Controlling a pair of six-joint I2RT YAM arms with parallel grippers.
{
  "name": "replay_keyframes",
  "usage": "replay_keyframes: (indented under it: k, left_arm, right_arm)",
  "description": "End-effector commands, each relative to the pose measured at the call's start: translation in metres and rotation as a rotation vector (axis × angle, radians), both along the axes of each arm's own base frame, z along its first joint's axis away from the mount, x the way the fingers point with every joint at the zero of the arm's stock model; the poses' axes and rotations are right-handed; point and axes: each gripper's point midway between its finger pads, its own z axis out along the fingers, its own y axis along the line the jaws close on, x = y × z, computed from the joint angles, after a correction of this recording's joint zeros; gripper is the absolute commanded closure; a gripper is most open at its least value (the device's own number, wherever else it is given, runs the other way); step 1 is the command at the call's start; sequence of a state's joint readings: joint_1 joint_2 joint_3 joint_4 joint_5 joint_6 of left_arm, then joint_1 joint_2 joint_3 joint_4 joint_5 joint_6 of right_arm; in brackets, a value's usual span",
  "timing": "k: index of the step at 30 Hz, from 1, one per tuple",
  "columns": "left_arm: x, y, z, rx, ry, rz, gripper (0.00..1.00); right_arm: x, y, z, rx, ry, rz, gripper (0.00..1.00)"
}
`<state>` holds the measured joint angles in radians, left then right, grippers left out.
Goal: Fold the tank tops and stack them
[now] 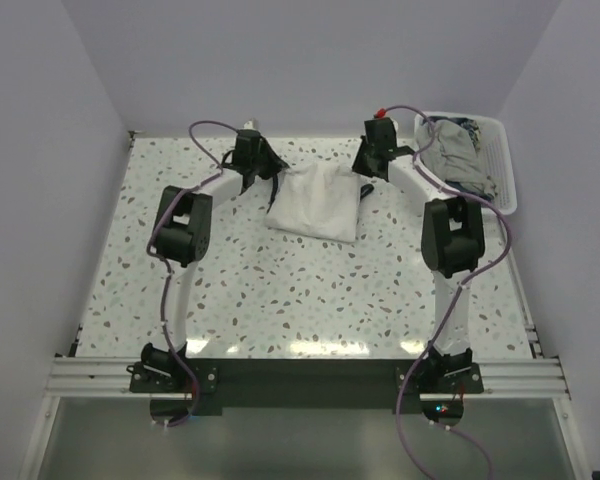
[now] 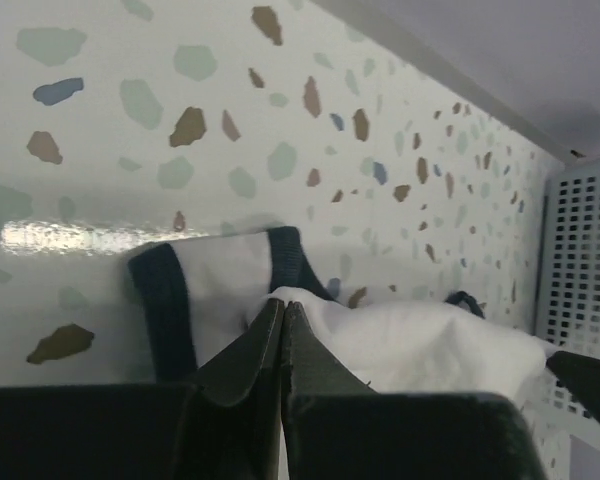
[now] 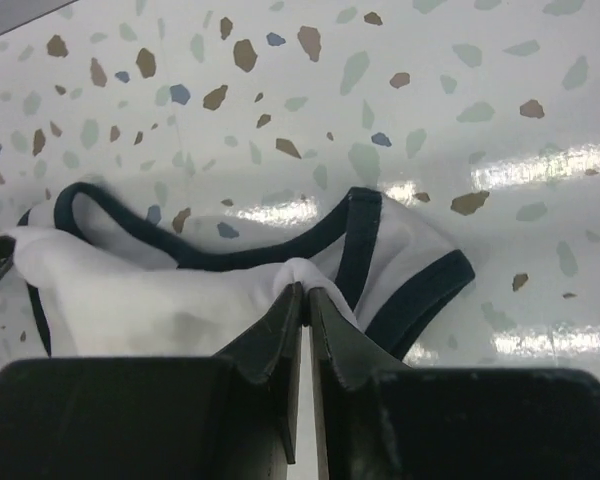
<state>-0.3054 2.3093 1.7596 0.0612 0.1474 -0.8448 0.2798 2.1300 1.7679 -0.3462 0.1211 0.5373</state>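
White cloth edged in navy is being pinched in two places. The white tank top is lying as a folded pad at the far middle of the table, and its far edge is being gripped by both arms. A ridge of the fabric beside a navy strap is being clamped by the left gripper, its jaws pressed flat together. A tented peak of cloth below the navy neckline is being nipped by the right gripper. A hairline gap is showing between its jaws, so the cloth is probably being held, though how firmly cannot be told from so close a view. The grey tank top is being cradled in a heap by the basket at the far right, touched by neither arm.

The step in hand is being judged as the finishing of a fold on the first garment. For the next move, a clean release is being called for at both pinches, with the fingers being lifted straight off so that the layers are not dragged open. After that, the grey one is being required from the basket.
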Motion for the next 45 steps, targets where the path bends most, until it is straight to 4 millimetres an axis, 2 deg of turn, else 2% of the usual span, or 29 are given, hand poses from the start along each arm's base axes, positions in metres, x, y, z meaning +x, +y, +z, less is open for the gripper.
replay_keyframes:
  k: [1,2,3,5,7,9,10,13,14,15,16,17,18,21,23,24,26,27,28,30,31,33,39,40,41,42,43,44,45]
  left_arm:
    - [0.029,-0.011,0.029,-0.069,-0.138,-0.074,0.96]
    - [0.034,-0.01,0.026,-0.078,-0.147,-0.082,0.9]
    - [0.036,-0.011,0.028,-0.081,-0.151,-0.093,0.69]
    - [0.044,-0.01,0.043,-0.08,-0.188,-0.095,0.52]
    - [0.043,-0.007,0.051,-0.07,-0.203,-0.083,0.42]
    - [0.041,-0.002,0.084,-0.077,-0.279,-0.071,0.37]
    - [0.033,0.003,0.095,-0.073,-0.293,-0.061,0.36]
    - [0.022,0.012,0.099,-0.028,-0.28,-0.027,0.37]
    - [0.015,0.015,0.112,-0.019,-0.284,-0.012,0.39]
    - [0.009,0.017,0.11,-0.015,-0.261,0.006,0.43]
    - [-0.002,0.019,0.091,0.0,-0.22,0.02,0.51]
    - [-0.013,0.011,0.101,-0.003,-0.23,0.01,0.56]
    - [-0.02,0.01,0.094,0.013,-0.2,0.025,0.7]
    - [-0.051,-0.012,0.072,0.033,-0.15,0.003,0.89]
    - [-0.075,-0.024,0.048,0.022,-0.088,-0.01,0.97]
    - [-0.085,-0.025,0.029,0.026,-0.054,-0.005,1.0]
    - [-0.096,-0.033,0.004,0.026,0.002,-0.01,1.0]
    - [-0.102,-0.034,-0.009,0.035,0.034,-0.008,1.0]
    - [-0.105,-0.033,-0.027,0.047,0.073,-0.003,1.0]
    - [-0.11,-0.03,-0.049,0.054,0.131,0.018,1.0]
    - [-0.113,-0.025,-0.065,0.064,0.175,0.031,1.0]
    - [-0.115,-0.015,-0.08,0.083,0.222,0.075,1.0]
    - [-0.116,0.019,-0.089,0.129,0.267,0.172,0.97]
    - [-0.112,0.029,-0.086,0.127,0.267,0.186,0.97]
    - [-0.109,0.035,-0.086,0.134,0.265,0.186,0.95]
    - [-0.105,0.037,-0.081,0.128,0.255,0.177,0.94]
    - [-0.099,0.047,-0.08,0.134,0.253,0.193,0.92]
    - [-0.096,0.053,-0.079,0.157,0.25,0.181,0.87]
    - [-0.087,0.053,-0.07,0.155,0.23,0.173,0.86]
  right_arm:
    - [0.025,-0.005,0.021,0.05,-0.047,0.015,0.86]
    - [0.029,-0.008,0.025,0.051,-0.052,0.009,0.83]
    - [0.032,-0.014,0.018,0.04,-0.039,-0.007,0.78]
    - [0.033,-0.018,0.019,0.031,-0.034,-0.022,0.61]
    - [0.033,-0.021,0.024,0.02,-0.044,-0.027,0.45]
    - [0.03,-0.025,0.029,0.009,-0.054,-0.04,0.41]
    - [0.028,-0.029,0.043,0.003,-0.084,-0.055,0.41]
    - [0.012,-0.019,0.049,-0.022,-0.08,-0.028,0.46]
    - [0.005,-0.017,0.053,-0.044,-0.091,-0.026,0.46]
    - [-0.002,-0.001,0.053,-0.062,-0.094,0.005,0.48]
    - [-0.006,0.006,0.05,-0.084,-0.09,0.025,0.53]
    - [-0.01,0.012,0.041,-0.102,-0.073,0.038,0.56]
    - [-0.015,0.027,0.035,-0.112,-0.066,0.07,0.58]
    - [-0.019,0.047,0.006,-0.144,-0.024,0.111,0.63]
    - [-0.017,0.056,-0.005,-0.133,-0.005,0.136,0.64]
    - [-0.017,0.06,-0.023,-0.143,0.023,0.151,0.64]
    - [-0.01,0.065,-0.031,-0.147,0.036,0.17,0.63]
    - [-0.009,0.063,-0.051,-0.177,0.068,0.172,0.6]
    - [-0.005,0.063,-0.049,-0.185,0.078,0.173,0.59]
    - [-0.002,0.051,-0.069,-0.259,0.126,0.14,0.57]
    - [0.003,0.048,-0.062,-0.271,0.117,0.12,0.57]
    - [-0.004,0.037,-0.07,-0.303,0.16,0.092,0.56]
    - [-0.034,0.021,-0.074,-0.298,0.214,0.04,0.52]
    - [-0.05,0.017,-0.089,-0.303,0.249,0.045,0.53]
    - [-0.052,0.027,-0.077,-0.247,0.218,0.052,0.53]
    - [-0.06,0.028,-0.08,-0.228,0.231,0.055,0.53]
    - [-0.082,0.026,-0.098,-0.22,0.288,0.066,0.53]
    - [-0.088,0.043,-0.085,-0.149,0.255,0.102,0.54]
    - [-0.099,0.052,-0.088,-0.1,0.266,0.108,0.54]
